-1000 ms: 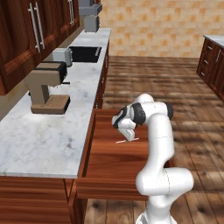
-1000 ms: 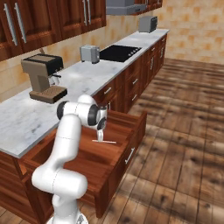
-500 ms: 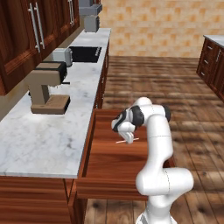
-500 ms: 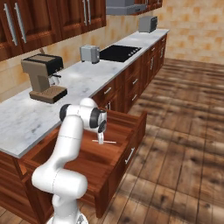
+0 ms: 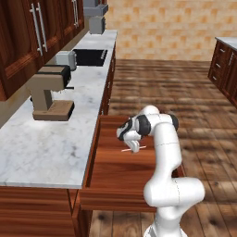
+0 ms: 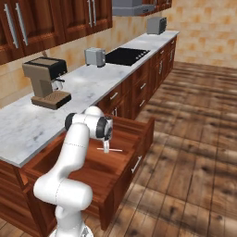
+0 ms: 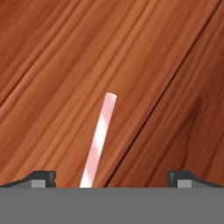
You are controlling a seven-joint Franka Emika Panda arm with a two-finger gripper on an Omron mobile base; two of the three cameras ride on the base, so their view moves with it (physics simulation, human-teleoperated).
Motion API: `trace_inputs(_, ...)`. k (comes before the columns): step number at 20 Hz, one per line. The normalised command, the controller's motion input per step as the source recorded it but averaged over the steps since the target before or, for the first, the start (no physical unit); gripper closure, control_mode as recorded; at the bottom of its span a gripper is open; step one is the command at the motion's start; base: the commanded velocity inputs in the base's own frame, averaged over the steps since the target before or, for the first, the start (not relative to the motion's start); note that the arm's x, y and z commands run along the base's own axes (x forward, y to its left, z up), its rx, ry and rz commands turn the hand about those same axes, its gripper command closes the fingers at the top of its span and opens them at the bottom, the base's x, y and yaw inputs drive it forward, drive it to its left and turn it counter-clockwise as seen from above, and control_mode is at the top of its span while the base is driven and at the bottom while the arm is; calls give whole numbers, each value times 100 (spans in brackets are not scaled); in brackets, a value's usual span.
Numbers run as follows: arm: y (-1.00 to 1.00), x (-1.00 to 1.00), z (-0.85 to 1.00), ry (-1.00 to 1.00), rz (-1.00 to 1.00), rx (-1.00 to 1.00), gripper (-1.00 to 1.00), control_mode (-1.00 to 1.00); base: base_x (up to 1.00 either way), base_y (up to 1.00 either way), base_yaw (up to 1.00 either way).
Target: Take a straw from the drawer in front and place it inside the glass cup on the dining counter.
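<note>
The end effector [image 7: 111,179] hung spread wide, gripping nothing, low over the drawer [image 5: 115,171]. The straw [image 7: 99,140] lay flat on its floor between the fingertips, its long axis pointing straight ahead of them.

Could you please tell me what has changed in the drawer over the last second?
The gripper has come down a little closer to the straw and is open astride it, not yet holding it. The straw lies where it was on the floor of the drawer, which stays open.
</note>
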Motion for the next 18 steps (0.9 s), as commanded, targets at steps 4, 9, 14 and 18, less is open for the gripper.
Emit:
trace_inputs(4,1,4,-39,13,-5,-3,100,-100,0,0,0)
trace_inputs(9,-3,-1,-40,10,-8,-3,100,-100,0,0,0)
trace_inputs(14,-10,-11,-16,1,-8,0,100,-100,0,0,0)
trace_inputs(18,-14,-22,30,-4,-6,0,100,-100,0,0,0)
